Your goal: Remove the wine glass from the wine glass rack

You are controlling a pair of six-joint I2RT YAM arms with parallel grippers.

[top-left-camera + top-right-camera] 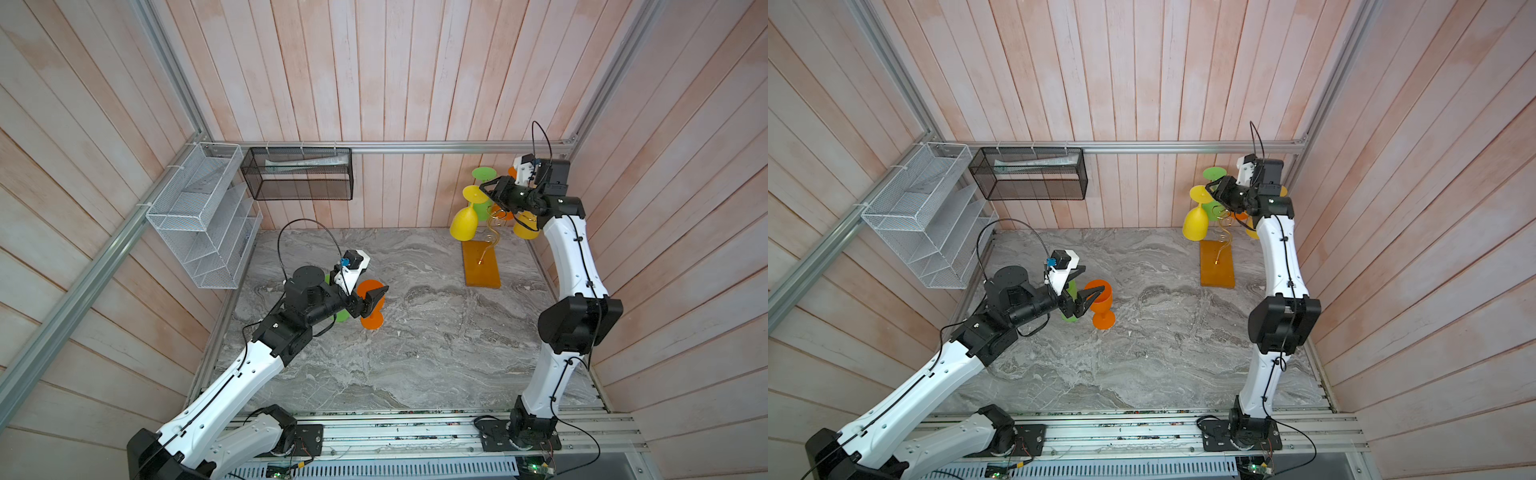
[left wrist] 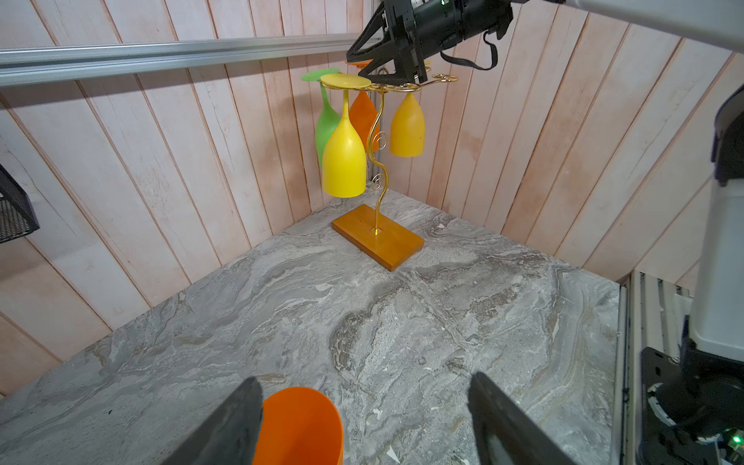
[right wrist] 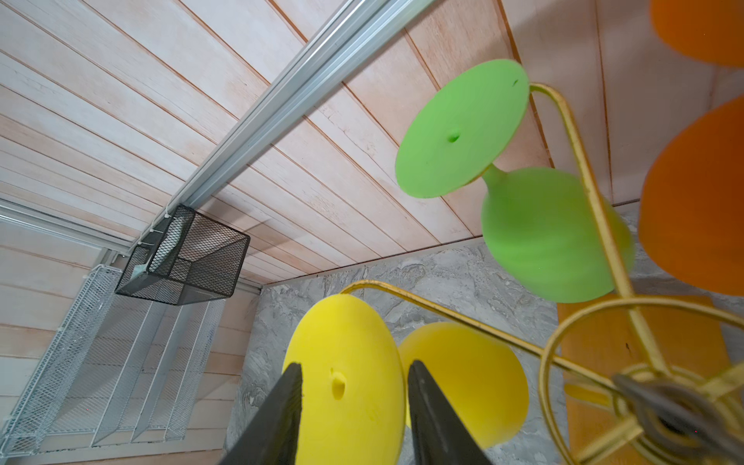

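The wine glass rack (image 1: 492, 232) is a gold wire stand on an orange-brown wooden base (image 2: 378, 237), set in the back right corner. Upside down from its arms hang a yellow wine glass (image 2: 344, 161), a green one (image 2: 326, 129), an orange one (image 2: 362, 116) and an amber one (image 2: 407, 125). My right gripper (image 3: 354, 364) is up at the rack's top, closing on the rim of the yellow glass's foot (image 1: 473, 193). My left gripper (image 2: 366, 382) stands open high over the table's left. An orange glass (image 1: 1100, 299) stands upright below one finger, untouched.
A green glass (image 1: 1069, 307) stands on the table behind the left gripper, partly hidden. A white wire-mesh basket (image 1: 199, 212) and a black mesh basket (image 1: 299, 174) hang on the back left walls. Wooden walls close in on the rack on two sides.
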